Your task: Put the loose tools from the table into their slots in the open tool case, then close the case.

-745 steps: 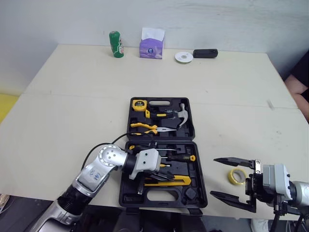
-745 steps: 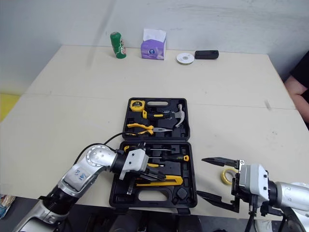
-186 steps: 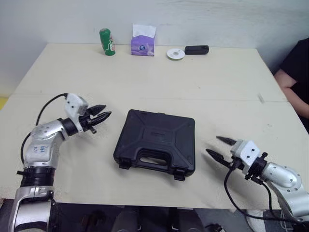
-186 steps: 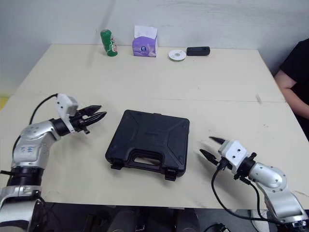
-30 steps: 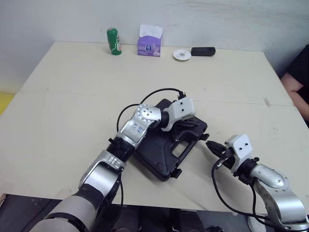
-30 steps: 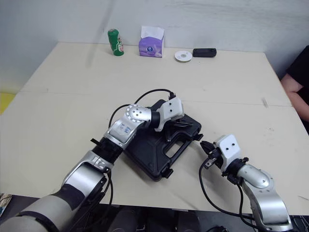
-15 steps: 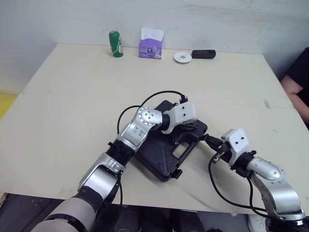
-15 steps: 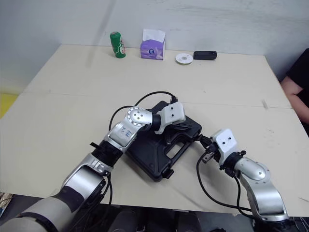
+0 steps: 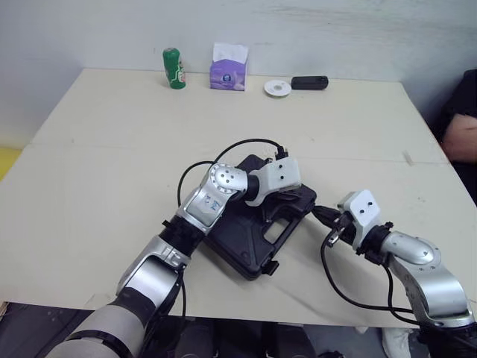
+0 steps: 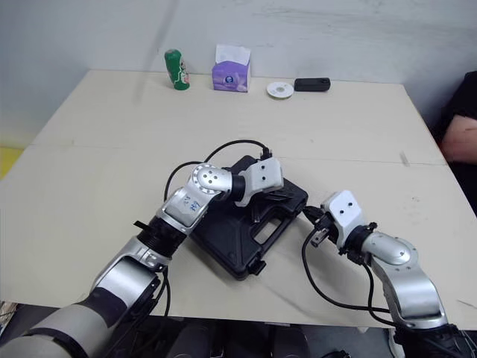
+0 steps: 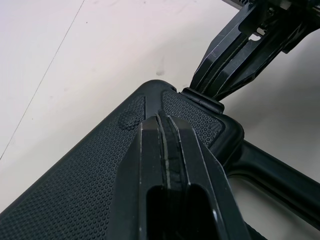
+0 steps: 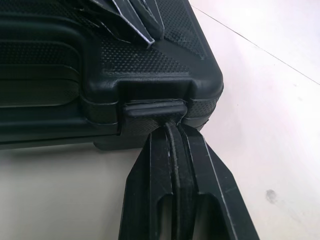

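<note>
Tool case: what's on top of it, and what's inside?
The left gripper, shut, lies on the lid of the closed tool case, near the corner where the right gripper meets a latch. The lid hides the inside.

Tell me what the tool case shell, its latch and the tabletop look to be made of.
Tool case: probably moulded black plastic, matte. The lid carries a fine pebbled grain and rounded moulded edges.
Latch: seemingly the same plastic, but smoother, with a faint sheen.
Table: pale cream, smooth and matte, likely laminate or painted board; hard to say which.
</note>
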Action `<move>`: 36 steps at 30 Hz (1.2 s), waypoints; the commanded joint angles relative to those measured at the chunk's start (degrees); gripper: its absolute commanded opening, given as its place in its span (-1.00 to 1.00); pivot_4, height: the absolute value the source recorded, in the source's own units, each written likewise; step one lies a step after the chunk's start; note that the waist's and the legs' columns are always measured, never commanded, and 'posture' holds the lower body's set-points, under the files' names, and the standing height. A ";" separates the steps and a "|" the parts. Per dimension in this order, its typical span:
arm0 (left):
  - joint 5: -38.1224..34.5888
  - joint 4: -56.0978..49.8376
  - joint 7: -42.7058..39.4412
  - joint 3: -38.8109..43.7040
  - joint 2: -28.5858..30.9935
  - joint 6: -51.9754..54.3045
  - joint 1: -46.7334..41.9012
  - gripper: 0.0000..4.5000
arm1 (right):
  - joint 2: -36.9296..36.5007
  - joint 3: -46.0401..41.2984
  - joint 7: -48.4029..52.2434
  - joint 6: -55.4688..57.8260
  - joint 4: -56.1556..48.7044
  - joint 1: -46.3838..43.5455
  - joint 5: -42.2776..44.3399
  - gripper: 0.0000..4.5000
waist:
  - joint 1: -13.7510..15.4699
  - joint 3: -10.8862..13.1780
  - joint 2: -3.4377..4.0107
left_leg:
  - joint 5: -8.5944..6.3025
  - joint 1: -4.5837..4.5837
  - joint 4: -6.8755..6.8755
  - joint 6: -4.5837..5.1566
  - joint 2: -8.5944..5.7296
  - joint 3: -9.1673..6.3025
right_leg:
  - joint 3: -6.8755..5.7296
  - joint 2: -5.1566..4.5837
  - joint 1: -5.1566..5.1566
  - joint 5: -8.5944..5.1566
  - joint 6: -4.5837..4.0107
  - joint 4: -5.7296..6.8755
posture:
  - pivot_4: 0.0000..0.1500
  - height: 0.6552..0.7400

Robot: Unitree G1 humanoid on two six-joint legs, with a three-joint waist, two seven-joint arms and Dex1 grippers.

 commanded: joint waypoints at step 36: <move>-4.34 2.00 -4.55 2.80 1.05 -5.51 5.77 -1.00 | -5.80 -0.61 5.30 6.63 -6.03 -1.88 3.52 -0.96 | -1.57 -0.03 0.05 | -0.02 0.10 -0.19 -0.08 0.13 0.01 | 0.01 0.05 0.01 0.05 -0.09 -0.12 | 1.00 1.00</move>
